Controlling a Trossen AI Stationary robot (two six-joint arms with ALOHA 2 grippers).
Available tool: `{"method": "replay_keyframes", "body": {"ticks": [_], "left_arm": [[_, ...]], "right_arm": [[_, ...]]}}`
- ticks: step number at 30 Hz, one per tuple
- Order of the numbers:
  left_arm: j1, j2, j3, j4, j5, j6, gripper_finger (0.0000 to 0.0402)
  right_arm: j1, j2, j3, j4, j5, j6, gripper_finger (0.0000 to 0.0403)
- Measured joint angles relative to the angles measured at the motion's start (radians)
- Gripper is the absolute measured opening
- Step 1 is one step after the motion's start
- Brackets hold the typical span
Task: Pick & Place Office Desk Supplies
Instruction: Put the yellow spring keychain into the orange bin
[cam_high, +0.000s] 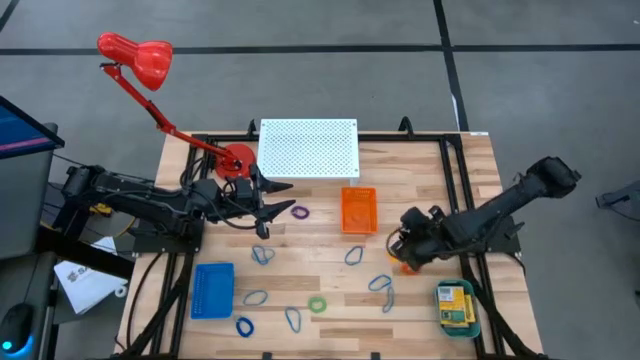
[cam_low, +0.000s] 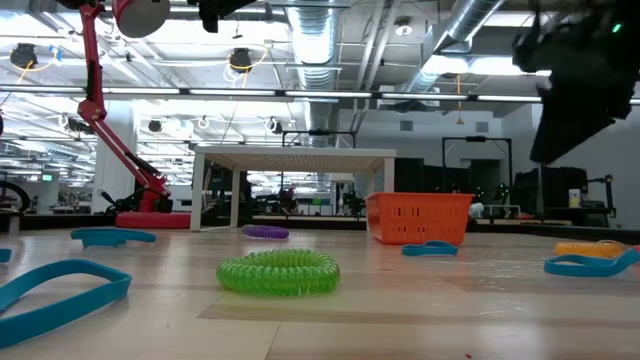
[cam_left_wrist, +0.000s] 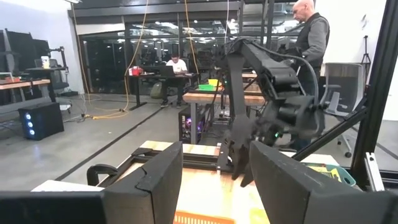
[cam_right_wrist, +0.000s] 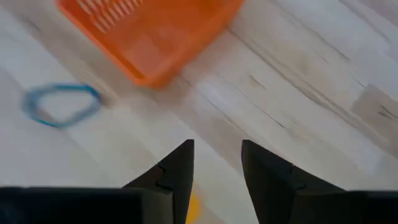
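Note:
My right gripper (cam_high: 403, 250) (cam_right_wrist: 217, 162) is open and empty, raised above the table near the right side. An orange rubber-band ring (cam_high: 408, 265) (cam_right_wrist: 194, 204) lies on the table just below and beside its fingers. My left gripper (cam_high: 280, 199) (cam_left_wrist: 214, 180) is open and empty, raised at the left near the lamp's base. A purple ring (cam_high: 300, 212), a green ring (cam_high: 317, 304) (cam_low: 280, 272) and a blue ring (cam_high: 245, 326) lie flat on the table. Several blue rubber bands lie around them. Yellow boxes (cam_high: 453, 300) sit in the teal tray (cam_high: 470, 330).
An orange tray (cam_high: 359, 209) (cam_right_wrist: 149, 31) stands mid-table, just left of my right gripper. A blue tray (cam_high: 212, 290) is at the near left. A white perforated stand (cam_high: 308, 148) is at the far edge, beside the red desk lamp (cam_high: 150, 60). People show in the room beyond.

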Motion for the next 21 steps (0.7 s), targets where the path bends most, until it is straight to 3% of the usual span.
{"method": "replay_keyframes", "body": {"ticks": [10, 21], "left_arm": [[0.0, 0.0, 0.0, -0.002, 0.0, 0.0, 0.0182], [0.0, 0.0, 0.0, -0.003, 0.0, -0.001, 0.0182]], "right_arm": [[-0.153, 0.188, 0.0, -0.035, -0.167, -0.135, 0.0169], [-0.095, 0.27, 0.0, 0.076, -0.261, -0.118, 0.0177]]}}
